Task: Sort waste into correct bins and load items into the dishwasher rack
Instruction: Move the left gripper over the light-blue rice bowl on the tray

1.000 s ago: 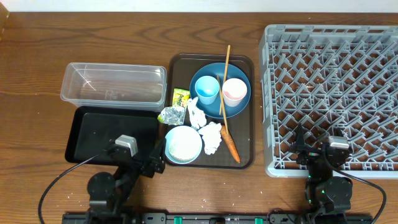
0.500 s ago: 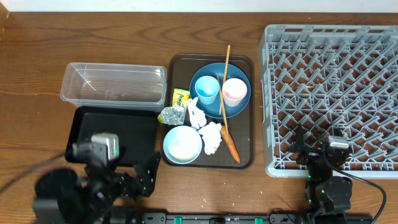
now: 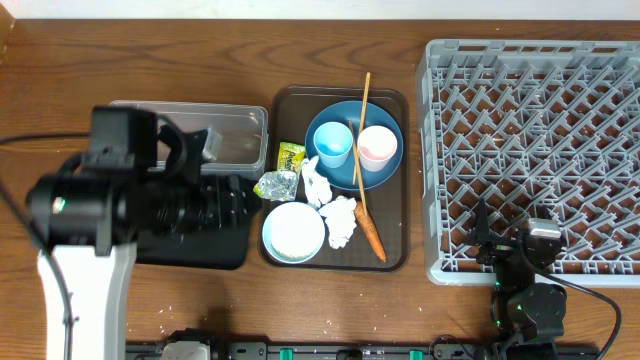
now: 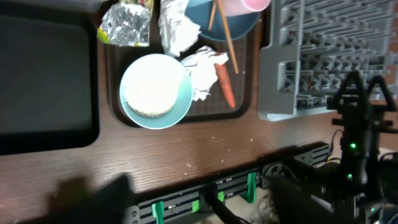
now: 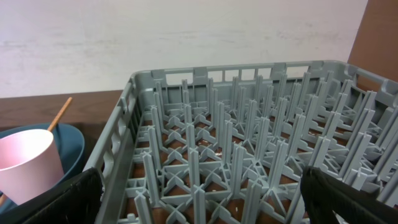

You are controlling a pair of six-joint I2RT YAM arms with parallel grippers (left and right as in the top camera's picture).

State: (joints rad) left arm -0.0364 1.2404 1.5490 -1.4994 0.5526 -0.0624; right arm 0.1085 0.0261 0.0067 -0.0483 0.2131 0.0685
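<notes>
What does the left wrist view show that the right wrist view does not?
Only the left wrist view: the bowl of rice, the carrot, the tissues, the foil wrapper and the black tray. Only the right wrist view: the white wall behind. Both: the grey rack, the pink cup and the blue plate.

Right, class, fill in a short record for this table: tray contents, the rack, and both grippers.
Blue plate: holds light blue cup, pink cup; chopsticks lie across it
Elsewhere on brown tray: bowl of rice, carrot, tissues, foil wrapper, packet
Rack: nothing loaded
Left gripper: above the black tray, state unclear
Right gripper: open, at the rack's near edge
</notes>
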